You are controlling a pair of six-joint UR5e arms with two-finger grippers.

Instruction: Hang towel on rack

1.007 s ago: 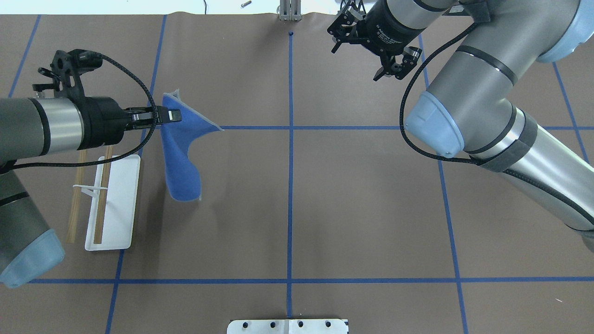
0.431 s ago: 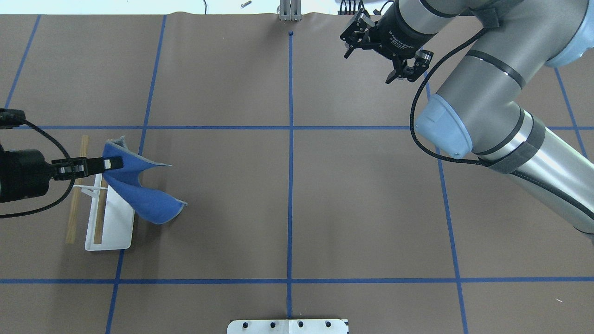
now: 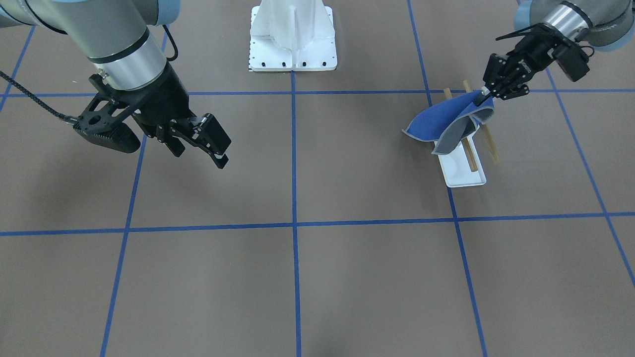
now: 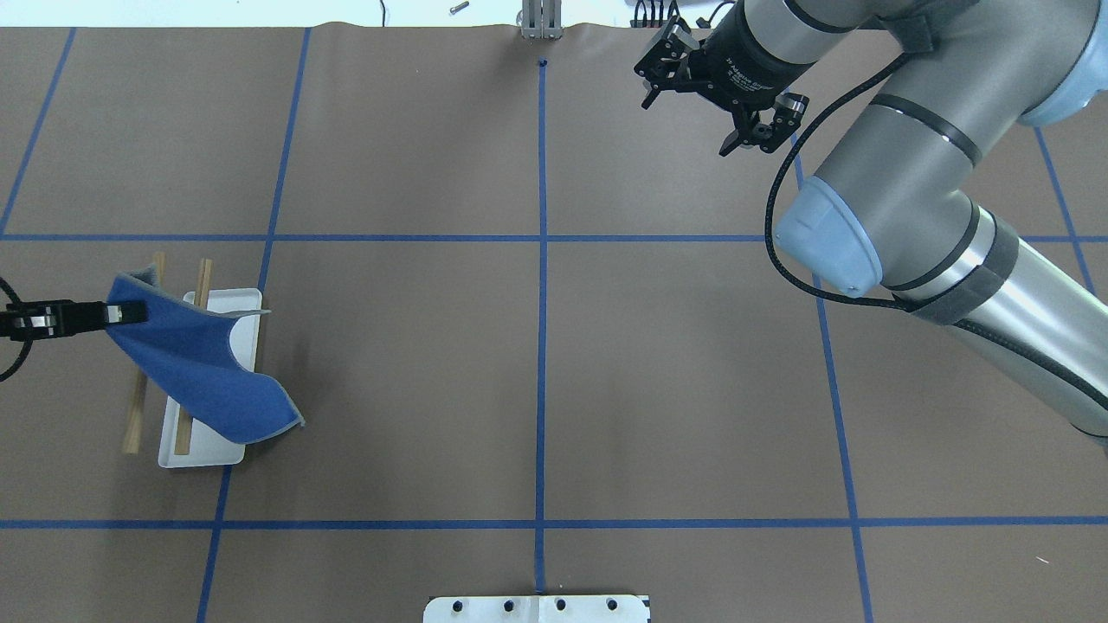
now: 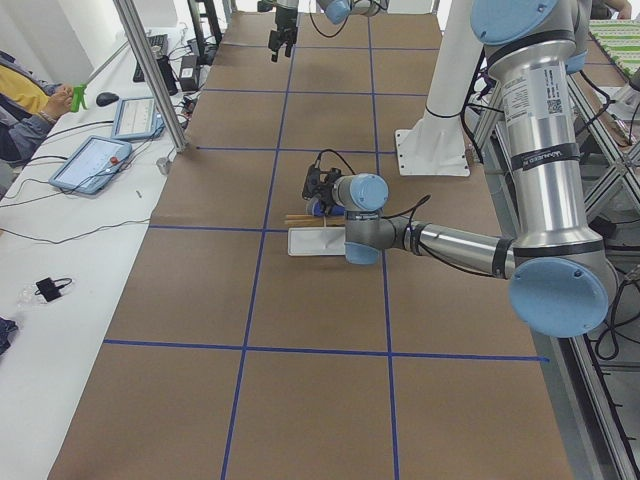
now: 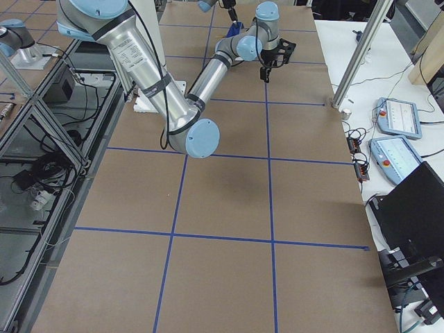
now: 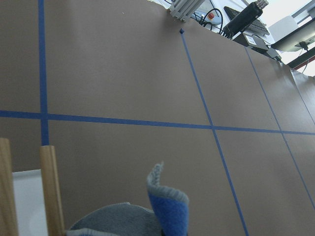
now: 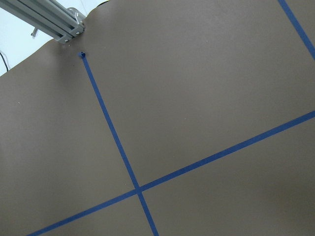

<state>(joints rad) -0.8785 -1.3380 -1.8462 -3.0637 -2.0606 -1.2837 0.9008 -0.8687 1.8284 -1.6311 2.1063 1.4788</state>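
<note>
The worktop (image 4: 537,346) stayed quiet through the middle; all the action was out on my left. My right pincer (image 4: 688,121) hung high over the far side, jaws spread and holding nothing. It had barely shifted in the last second, well apart from the job.

The rack (image 4: 227,299) sat where it was, two bars running side by side over the white tray. And there went the towel (image 4: 203,372)! A second back it dangled out past the rack toward the centre, then it brushed the tray's edge, and now it swept right across. Blue side up, it spanned both bars, with its loose end spilling over the tray's inner edge. Whether it truly rested on the bars I couldn't tell.

My left pincer (image 4: 121,313) had pulled back to just outside the outer bar, clenched on the towel's top corner, which it kept raised.

I judged the carry still under way. What remained was drawing that corner further outward and down, then letting go. The risk was that the long inner end would drag the towel off.
</note>
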